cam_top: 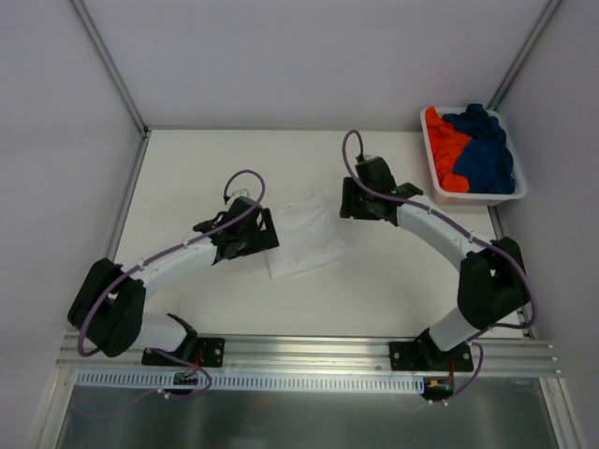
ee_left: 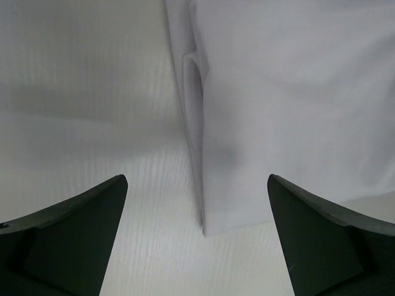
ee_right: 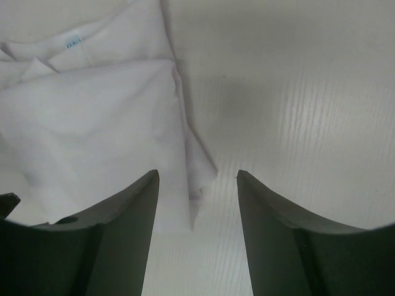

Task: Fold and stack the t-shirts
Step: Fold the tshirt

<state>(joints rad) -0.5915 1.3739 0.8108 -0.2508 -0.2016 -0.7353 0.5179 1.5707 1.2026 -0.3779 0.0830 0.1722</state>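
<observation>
The white t-shirt [cam_top: 304,236] lies folded flat in the middle of the table. My left gripper [cam_top: 255,236] is open at its left edge; the left wrist view shows a folded corner of the white t-shirt [ee_left: 278,123] between the fingers. My right gripper [cam_top: 348,201] is open at the shirt's upper right corner; the right wrist view shows the white t-shirt [ee_right: 92,123] with its tiny blue mark [ee_right: 74,42] and a cloth corner between the fingers. The orange t-shirt [cam_top: 445,145] and the dark blue t-shirt [cam_top: 485,150] lie crumpled in the basket.
The white plastic basket [cam_top: 473,197] stands at the table's far right corner. Metal frame posts run along the table's left and right edges. A rail crosses the near edge under the arm bases.
</observation>
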